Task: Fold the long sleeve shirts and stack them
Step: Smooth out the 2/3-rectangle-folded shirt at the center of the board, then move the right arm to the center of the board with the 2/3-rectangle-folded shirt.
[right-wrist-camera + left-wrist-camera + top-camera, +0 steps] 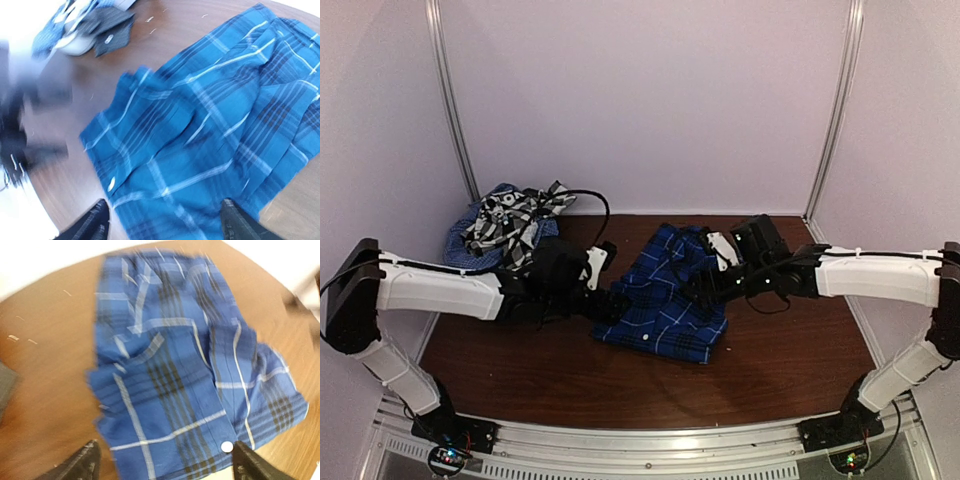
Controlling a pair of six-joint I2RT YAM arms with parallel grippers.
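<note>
far left first: a heap of shirts [505, 228] sat in the back left corner of the table [780, 370], a black-and-white plaid shirt [517, 220] crumpled on top of a pale-blue check shirt [460, 245], pushed up near the wall. in front of it the left arm [440, 290] reached across, low over the wood, and the left gripper [610, 303] was right at the left edge of the royal-blue plaid shirt [665, 295]. from the left wrist view, that gripper [165, 467] was spread wide, its two dark fingers [82, 462] far apart at the bottom of the picture, nothing between them but the blue cloth [185, 370] lying below, and a white button [227, 446] just beside the right-hand finger. whether the tips touched the cloth could not be told. the shirt itself lay mid-table, partly folded and rumpled, its near hem toward the arms. on its right side the right gripper [697, 292] was over the cloth, the right arm [880, 275] stretched in from the right. the right wrist view showed that gripper [162, 227] wide open too, fingers [235, 225] apart above the plaid [210, 130], gripping nothing, with the heap [85, 27] blurred off in the top left corner.
</note>
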